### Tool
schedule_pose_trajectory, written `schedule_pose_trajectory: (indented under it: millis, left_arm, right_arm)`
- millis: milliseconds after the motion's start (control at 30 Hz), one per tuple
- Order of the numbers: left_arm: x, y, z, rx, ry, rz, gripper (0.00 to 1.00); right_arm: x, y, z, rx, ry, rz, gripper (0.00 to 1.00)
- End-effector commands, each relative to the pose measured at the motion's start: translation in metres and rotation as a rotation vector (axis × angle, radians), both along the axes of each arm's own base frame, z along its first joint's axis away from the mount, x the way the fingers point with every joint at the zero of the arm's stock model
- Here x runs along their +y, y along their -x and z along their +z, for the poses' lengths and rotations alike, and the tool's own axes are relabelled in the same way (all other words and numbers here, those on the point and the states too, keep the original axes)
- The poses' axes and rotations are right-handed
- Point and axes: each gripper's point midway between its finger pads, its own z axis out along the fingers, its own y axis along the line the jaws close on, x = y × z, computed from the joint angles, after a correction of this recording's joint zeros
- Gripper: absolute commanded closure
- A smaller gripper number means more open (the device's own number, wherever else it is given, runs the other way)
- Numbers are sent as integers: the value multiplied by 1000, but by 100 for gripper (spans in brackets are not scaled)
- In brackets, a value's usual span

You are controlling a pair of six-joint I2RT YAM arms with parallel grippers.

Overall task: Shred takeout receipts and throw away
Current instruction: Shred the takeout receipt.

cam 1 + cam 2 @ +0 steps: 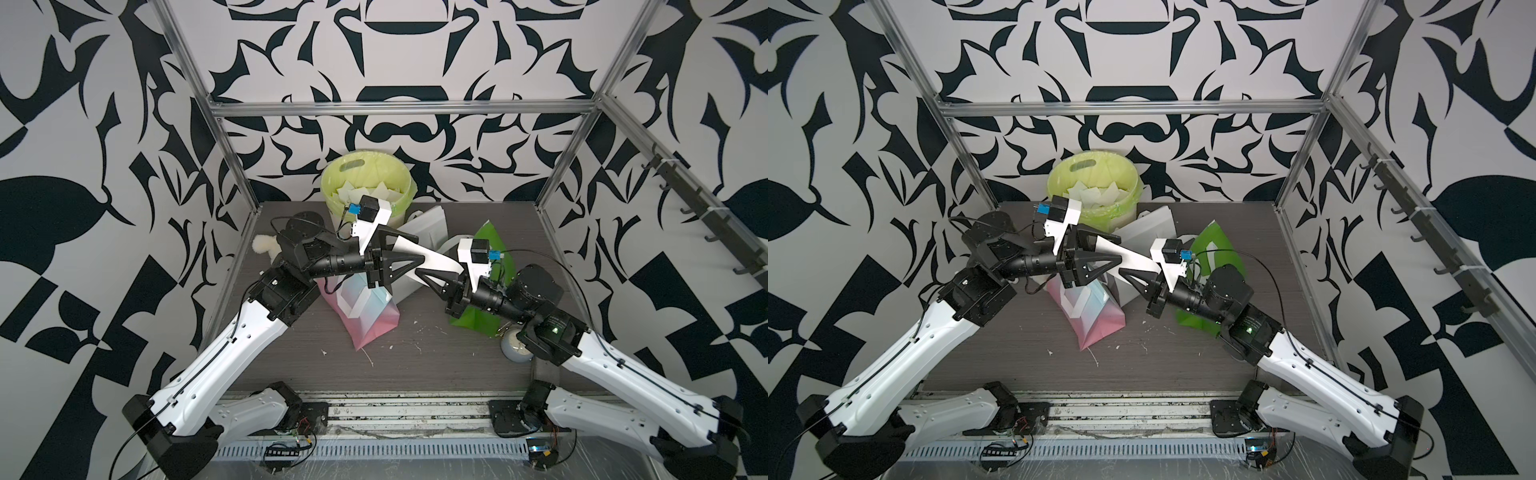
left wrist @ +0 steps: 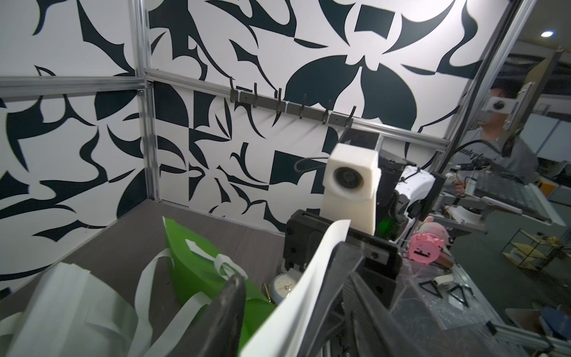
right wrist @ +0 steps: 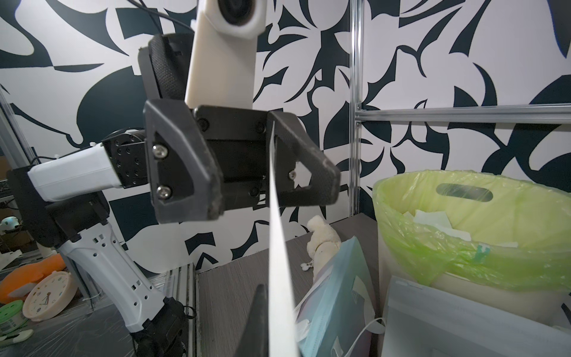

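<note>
A white takeout receipt (image 1: 438,256) spans the air between the 2 tools, above a pink-and-blue gift bag (image 1: 370,316) lying on the tabletop (image 1: 436,365). The right tool (image 1: 419,274) is clenched on 1 end of the strip. The left tool (image 3: 272,201) has its jaws apart. The strip runs between them, close against 1 finger. Farther back, torn white scraps (image 1: 365,193) lie inside the green-lined bin (image 1: 332,183) at the tabletop's far edge.
</note>
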Motion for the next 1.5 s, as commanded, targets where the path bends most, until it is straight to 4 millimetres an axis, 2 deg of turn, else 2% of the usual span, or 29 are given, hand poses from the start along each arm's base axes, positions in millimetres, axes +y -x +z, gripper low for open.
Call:
schedule_pose_trajectory:
  millis: [0, 233, 500, 633, 733, 800, 833, 900, 1000, 1167, 1467]
  left_arm:
    - [-1, 8, 10, -11, 43, -43, 48]
    - [-5, 9, 6, 1, 37, -63, 61]
    - [-7, 10, 4, -1, 27, -69, 87]
    - [-8, 12, 4, 0, 25, -80, 88]
    - [-8, 16, 2, 3, 17, -95, 100]
    - [-7, 15, -1, -1, 3, -84, 100]
    - [-6, 13, -3, -6, -8, -67, 100]
    - [-2, 6, -10, -44, -48, 9, 100]
    - [10, -12, -21, -110, -122, 161, 100]
    - [12, -14, -33, -158, -220, 177, 100]
    - [5, -4, -34, -201, -266, 109, 100]
  right_arm:
    - [-3, 7, 18, -54, -54, 15, 100]
    - [-4, 9, 20, -58, -61, 15, 100]
    - [-4, 10, 21, -63, -66, 17, 100]
    - [-6, 11, 24, -65, -72, 11, 100]
    - [-6, 10, 25, -61, -71, 5, 100]
    - [-9, 6, 25, -48, -63, -28, 100]
    - [-11, 2, 24, -38, -52, -51, 96]
    - [-18, -4, 22, -47, -5, -114, 77]
    - [-33, -13, 15, -68, 72, -222, 67]
    - [-42, -7, 14, -136, 174, -235, 62]
    - [-34, -2, 23, -234, 302, -177, 62]
